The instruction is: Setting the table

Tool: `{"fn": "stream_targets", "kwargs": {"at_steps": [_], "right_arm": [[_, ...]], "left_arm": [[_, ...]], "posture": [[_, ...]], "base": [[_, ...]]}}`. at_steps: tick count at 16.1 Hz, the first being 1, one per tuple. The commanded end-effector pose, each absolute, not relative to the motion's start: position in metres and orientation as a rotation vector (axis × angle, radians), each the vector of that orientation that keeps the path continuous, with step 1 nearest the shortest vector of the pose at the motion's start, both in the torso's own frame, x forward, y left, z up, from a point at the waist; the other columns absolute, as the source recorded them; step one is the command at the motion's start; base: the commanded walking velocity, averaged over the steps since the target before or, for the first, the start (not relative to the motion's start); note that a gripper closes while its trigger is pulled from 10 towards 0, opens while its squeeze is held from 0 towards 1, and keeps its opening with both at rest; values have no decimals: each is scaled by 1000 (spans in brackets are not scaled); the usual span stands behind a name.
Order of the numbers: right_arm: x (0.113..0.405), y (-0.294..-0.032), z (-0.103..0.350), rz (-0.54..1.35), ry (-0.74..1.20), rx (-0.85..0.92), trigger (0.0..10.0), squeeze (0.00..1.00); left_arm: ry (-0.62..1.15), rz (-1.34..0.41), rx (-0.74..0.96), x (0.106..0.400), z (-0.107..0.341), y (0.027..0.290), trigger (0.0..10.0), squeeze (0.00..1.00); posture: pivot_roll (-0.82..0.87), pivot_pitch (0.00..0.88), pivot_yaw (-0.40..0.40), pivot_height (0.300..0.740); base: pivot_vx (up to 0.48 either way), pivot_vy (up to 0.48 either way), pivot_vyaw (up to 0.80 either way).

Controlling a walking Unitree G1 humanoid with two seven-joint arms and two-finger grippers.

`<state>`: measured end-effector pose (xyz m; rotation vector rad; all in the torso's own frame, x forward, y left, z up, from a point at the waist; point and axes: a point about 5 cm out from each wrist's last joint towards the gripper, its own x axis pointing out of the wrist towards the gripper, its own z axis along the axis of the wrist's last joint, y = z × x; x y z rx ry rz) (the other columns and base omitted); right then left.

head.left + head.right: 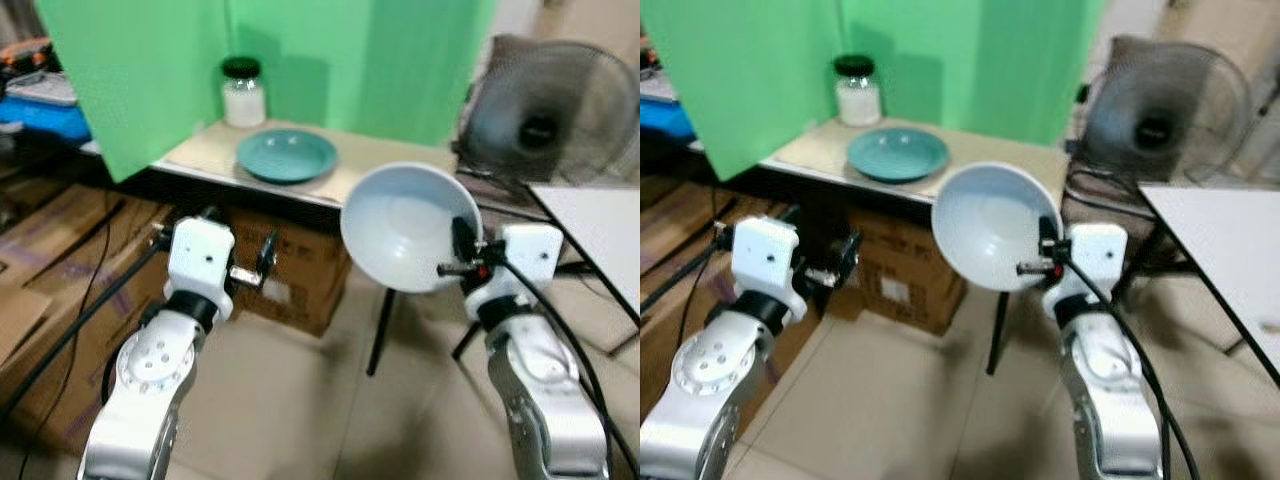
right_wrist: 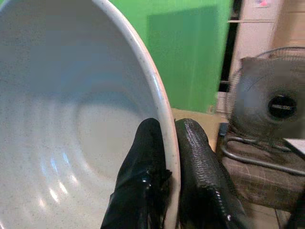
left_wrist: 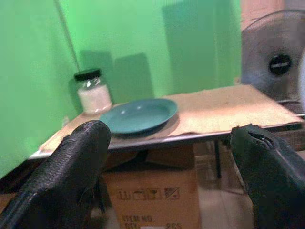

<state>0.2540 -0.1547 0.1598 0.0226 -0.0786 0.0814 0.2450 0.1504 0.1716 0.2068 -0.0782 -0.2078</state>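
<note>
The cardboard box (image 3: 151,199) under the table carries a row of small handling symbols and a line of dark print; the letters read 'ITEM NO'.

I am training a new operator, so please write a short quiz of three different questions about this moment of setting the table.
1. True or false: the right hand pinches the rim of the white bowl.
2. What lies on the table beside the jar? A) fork B) teal plate C) cup
3. Fill in: the left hand is ____ and holds nothing.

Key
1. True; in the right wrist view, one finger is inside the rim and one outside.
2. B, the teal plate.
3. open
</note>
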Motion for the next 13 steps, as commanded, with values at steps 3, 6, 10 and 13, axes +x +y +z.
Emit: {"fn": "stream_targets", "kwargs": {"at_steps": [3,6,10,13], "right_arm": [[251,-165,170,25,-125,11,10000,0],[251,-167,171,17,-125,8,10000,0],[252,-167,172,18,-123,-11,10000,0],[254,-167,172,17,-117,-14,10000,0]], "left_arm": [[-73,-198,241,248,172,150,10000,0],[-75,-174,232,249,173,151,10000,0],[-65,-131,172,250,172,158,10000,0],[-73,-131,180,250,174,157,10000,0]], "posture": [[-38,0,-26,740],[-41,0,-27,740],[-43,0,-37,740],[-41,0,-42,740]], "base": [[0,0,-800],[0,0,-800],[0,0,-800],[0,0,-800]]}}
